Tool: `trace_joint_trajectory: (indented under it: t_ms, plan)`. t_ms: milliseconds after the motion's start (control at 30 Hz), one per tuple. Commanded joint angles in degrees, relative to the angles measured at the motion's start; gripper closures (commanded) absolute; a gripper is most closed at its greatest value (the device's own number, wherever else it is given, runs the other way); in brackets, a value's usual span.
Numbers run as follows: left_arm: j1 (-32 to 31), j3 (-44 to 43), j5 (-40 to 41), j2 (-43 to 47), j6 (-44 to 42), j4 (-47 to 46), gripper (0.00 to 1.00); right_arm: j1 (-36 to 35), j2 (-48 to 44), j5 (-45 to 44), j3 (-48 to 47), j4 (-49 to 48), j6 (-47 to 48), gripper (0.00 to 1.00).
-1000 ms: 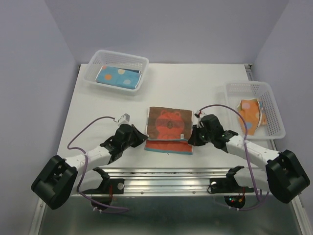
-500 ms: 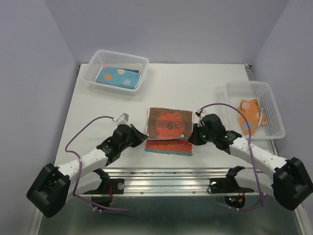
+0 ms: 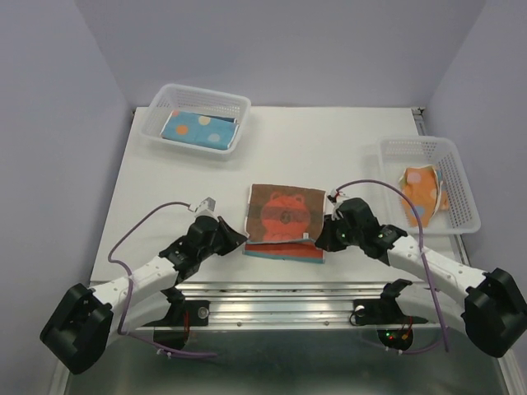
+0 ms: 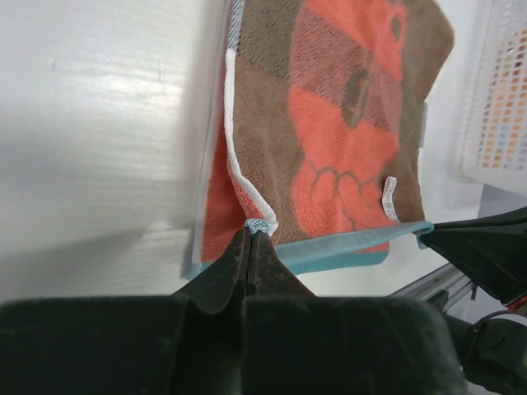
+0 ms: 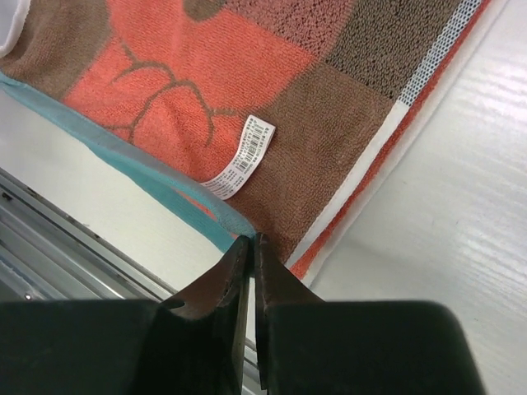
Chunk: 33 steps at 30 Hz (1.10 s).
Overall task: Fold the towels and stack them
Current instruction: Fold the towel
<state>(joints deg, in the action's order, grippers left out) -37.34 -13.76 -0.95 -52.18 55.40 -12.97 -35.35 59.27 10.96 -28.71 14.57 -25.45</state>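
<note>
Pinching the near-left corner of the brown-red towel (image 4: 329,123), the left gripper (image 4: 251,234) is clamped on its white-edged hem. The right gripper (image 5: 249,240) nips the teal hem at the near-right corner, jaws closed on it. The towel lies folded at the front middle of the table (image 3: 329,140), between them. Behind them both wrists sit low, forearms slanting outward and back to the bases. A blue dotted towel (image 3: 198,129) fills the far-left basket (image 3: 152,119), an orange towel (image 3: 420,193) the right basket (image 3: 465,189).
</note>
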Motion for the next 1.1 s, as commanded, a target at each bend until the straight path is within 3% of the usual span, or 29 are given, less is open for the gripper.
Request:
trace_joint_trajectory:
  t_ms: [0,67,100,133,167,200,267,300,333,400,467,600,767,900,1067]
  plan:
    - [-0.3,0.8,-1.9,-1.8,-0.6,0.9,1.0,-0.6,0.8,0.5,2.8,-1.6,-1.4,0.89]
    - [-0.4,0.7,-2.0,-1.9,-0.5,2.5,0.97,-0.5,0.7,1.0,3.4,-1.6,-1.8,0.85]
    - [-0.3,0.8,-2.1,-1.1,-0.4,3.0,0.8,-0.6,0.3,1.2,3.7,-1.2,-2.2,0.82]
    - [-0.3,0.8,-2.7,-0.5,-0.4,3.0,0.72,-0.6,0.1,1.4,4.0,-1.2,-2.6,0.78]
    - [-0.4,1.0,-3.2,0.3,-0.6,3.3,0.64,-0.5,-0.4,2.0,4.4,-1.4,-2.8,0.59]
    - [-0.4,1.0,-3.4,1.0,-0.7,3.6,0.57,-0.6,-0.7,3.4,4.5,-1.7,-2.8,0.54]
    - [-0.4,0.3,-2.4,3.5,-1.2,5.5,0.43,-0.5,-2.7,4.4,4.3,-2.3,-3.0,0.3]
    - [-0.3,-0.8,-2.0,4.4,-1.7,6.5,0.33,-0.5,-3.4,4.5,4.1,-2.4,-3.1,0.14]
    - [-0.4,-1.5,-1.5,5.7,-2.2,8.3,0.09,-0.5,-4.8,4.5,3.7,-2.4,-3.0,0.0]
    - [-0.4,-3.6,0.0,6.6,-3.2,9.7,0.02,-0.6,-6.1,4.1,2.3,-2.3,-2.9,0.0]
    - [-0.4,-5.3,2.5,6.4,-4.1,9.9,0.01,-0.5,-7.1,2.1,0.1,-1.9,-3.7,0.0]
    - [-0.4,-12.8,6.7,1.9,-8.7,9.4,0.01,-0.5,-5.8,-10.0,-4.8,0.5,-6.1,0.0]
    - [-0.3,-23.5,9.0,-13.3,-14.6,10.4,0.01,0.1,3.4,-23.8,-11.1,3.4,-10.5,0.0]
    - [0.1,-31.7,9.8,-25.2,-16.6,10.4,0.06,5.1,10.1,-24.3,-14.4,1.0,-10.5,0.0]
    - [2.6,-37.7,9.8,-33.1,-18.0,10.8,0.08,9.5,18.1,-20.9,-18.4,-2.0,-7.3,0.0]
